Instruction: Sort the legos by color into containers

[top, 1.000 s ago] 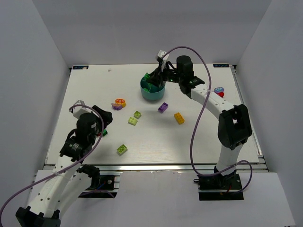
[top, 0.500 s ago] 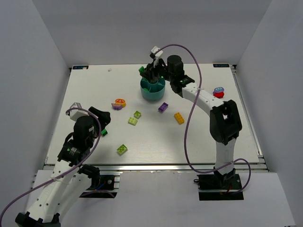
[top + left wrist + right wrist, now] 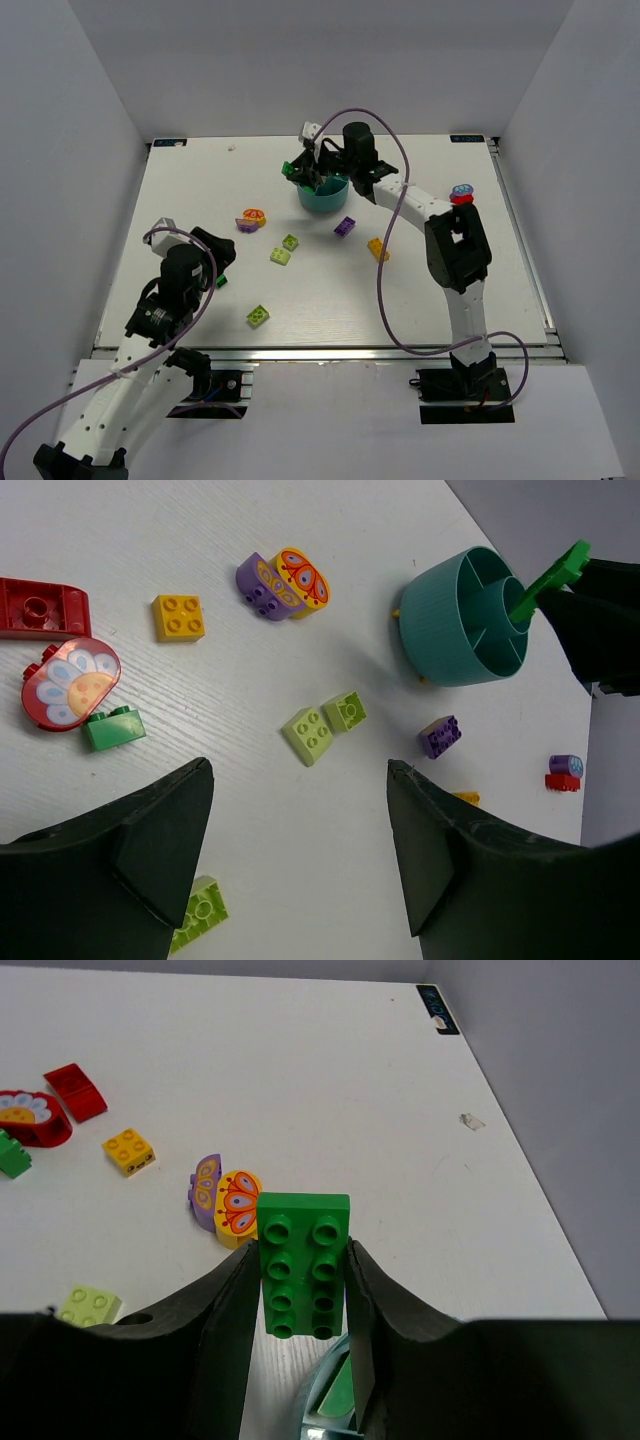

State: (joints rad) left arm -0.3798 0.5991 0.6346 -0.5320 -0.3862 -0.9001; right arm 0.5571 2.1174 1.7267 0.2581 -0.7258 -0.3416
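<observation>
Held brick: a dark green flat studded plastic brick [image 3: 303, 1230], two studs by four, clamped by its long sides; it sits tilted over the left rim of the bowl, above it rather than inside
Right gripper [image 3: 303, 1265]: closed partway on the dark green flat brick, one finger on each long side; the arm reaches across to the far middle of the tabletop
Bowl: a round teal plastic bowl [image 3: 440, 655] split into wedge compartments around a small central cup; it stands at the far centre of the white tabletop [image 3: 400, 300]
Near the bowl: a purple brick [image 3: 344, 227] just in front of it; an orange-yellow brick [image 3: 377, 249] to that one's right; an orange butterfly piece joined to a purple piece [image 3: 283, 580] to the bowl's left
Middle ground: two lime green bricks [image 3: 323, 724] touching each other; a third lime green brick [image 3: 258, 315] alone, nearer the arm bases
Left cluster: a yellow square brick [image 3: 179, 617]; a red curved brick [image 3: 40, 608]; a red rounded piece with a flower print [image 3: 68, 682], with a small dark green brick [image 3: 113, 728] touching it
Right edge: a small red and purple stack [image 3: 461, 193], well apart from everything else
Left gripper [image 3: 298, 770]: jaws spread wide, holding nothing; it hangs above the left cluster, tilted toward the middle of the tabletop
</observation>
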